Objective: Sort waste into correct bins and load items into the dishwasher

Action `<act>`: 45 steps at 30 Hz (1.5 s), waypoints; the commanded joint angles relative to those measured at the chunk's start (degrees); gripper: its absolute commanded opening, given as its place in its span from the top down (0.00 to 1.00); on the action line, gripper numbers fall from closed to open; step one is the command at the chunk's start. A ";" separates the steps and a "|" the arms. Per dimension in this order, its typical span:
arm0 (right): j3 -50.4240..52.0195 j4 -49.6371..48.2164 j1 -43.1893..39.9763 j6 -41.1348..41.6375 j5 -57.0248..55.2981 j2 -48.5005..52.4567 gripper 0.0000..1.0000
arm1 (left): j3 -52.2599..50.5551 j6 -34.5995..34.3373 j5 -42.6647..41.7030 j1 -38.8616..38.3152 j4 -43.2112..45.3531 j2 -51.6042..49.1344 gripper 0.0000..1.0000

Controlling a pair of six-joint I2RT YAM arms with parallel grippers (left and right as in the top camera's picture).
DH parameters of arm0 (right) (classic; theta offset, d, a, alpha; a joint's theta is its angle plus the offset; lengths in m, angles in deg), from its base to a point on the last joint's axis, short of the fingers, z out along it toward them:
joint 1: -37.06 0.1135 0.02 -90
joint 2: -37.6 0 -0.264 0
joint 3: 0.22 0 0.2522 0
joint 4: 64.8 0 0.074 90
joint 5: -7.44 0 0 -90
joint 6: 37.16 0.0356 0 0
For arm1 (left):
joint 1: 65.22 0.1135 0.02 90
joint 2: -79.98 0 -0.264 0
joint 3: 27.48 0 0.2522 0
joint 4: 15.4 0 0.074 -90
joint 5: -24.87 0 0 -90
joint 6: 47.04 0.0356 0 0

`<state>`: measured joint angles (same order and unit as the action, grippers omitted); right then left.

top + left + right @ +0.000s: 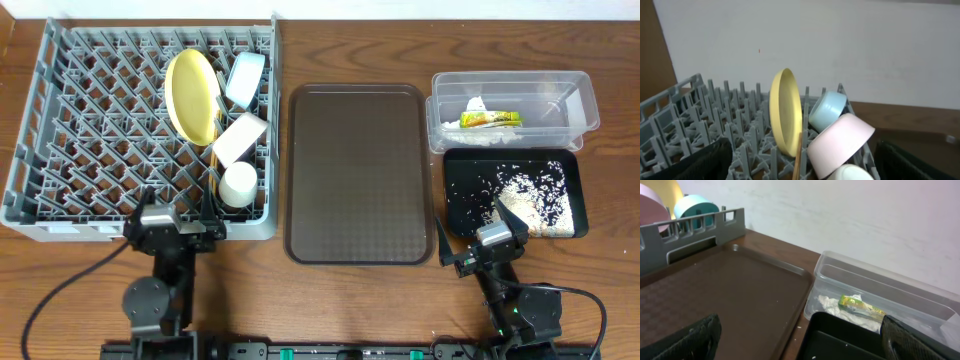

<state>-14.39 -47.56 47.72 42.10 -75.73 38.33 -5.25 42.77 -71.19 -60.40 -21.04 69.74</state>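
The grey dish rack [90,120] holds the yellow plate [190,95] on edge, the pale blue bowl [245,78], the pink bowl [240,138], the white cup [238,184] and the chopsticks [214,168]. The clear tub [510,80] holds the green-and-yellow wrapper [490,119] and crumpled paper [475,104]. The black tray [460,200] holds loose rice [535,200]. My left gripper [172,226] is open and empty at the rack's front edge, facing the plate [785,112]. My right gripper [488,246] is open and empty at the black tray's front left corner [840,340].
The large brown serving tray [358,170] lies between the rack and the bins, with nothing on it. A few rice grains lie on the table by the black tray's left edge [799,328]. A wall stands behind the table.
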 commanded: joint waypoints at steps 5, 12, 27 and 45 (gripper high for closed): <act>0.09 0.20 0.94 0.85 -0.17 -0.35 0.01 | -7.04 -0.55 -0.55 0.26 2.67 7.63 0.10; 0.09 0.20 0.94 0.85 -0.20 -0.35 0.01 | -8.24 -0.50 -0.31 0.26 -4.35 10.16 0.09; 0.09 0.20 0.94 0.85 -0.17 -0.35 0.01 | -8.24 -0.35 -0.35 0.26 -11.74 9.60 0.10; 0.09 0.22 0.94 0.85 -0.17 -0.35 0.01 | -8.24 -0.35 -0.33 0.26 -11.74 9.60 0.09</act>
<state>-14.39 -47.56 47.72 42.10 -75.75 38.31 -12.83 42.75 -70.73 -60.40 -30.36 79.34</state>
